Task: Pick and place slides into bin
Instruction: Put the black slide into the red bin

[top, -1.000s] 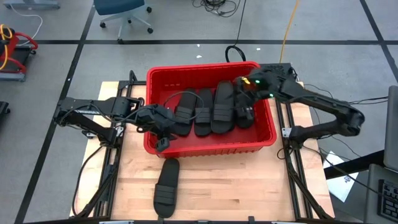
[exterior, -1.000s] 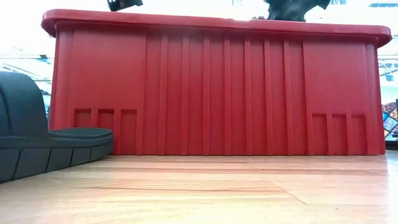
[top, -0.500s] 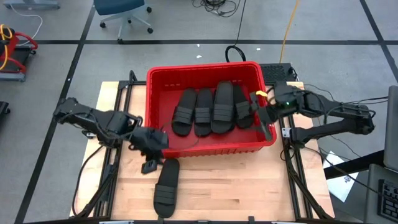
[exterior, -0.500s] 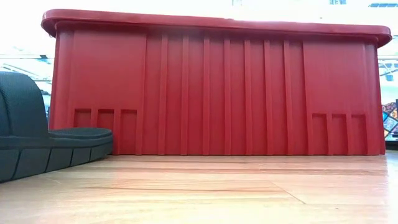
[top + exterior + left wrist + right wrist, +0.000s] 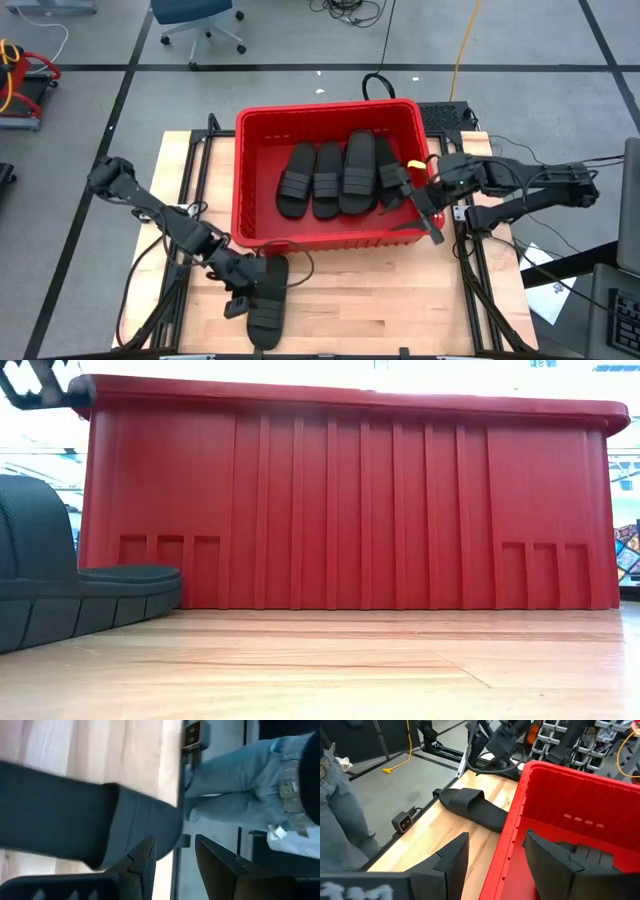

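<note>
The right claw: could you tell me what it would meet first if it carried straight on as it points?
Probably the bin's rim: the open right claw straddles it, with slides inside beyond. Depth is unclear.

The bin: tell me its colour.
The bin is solid red with ribbed walls; the low view shows it best.
</note>
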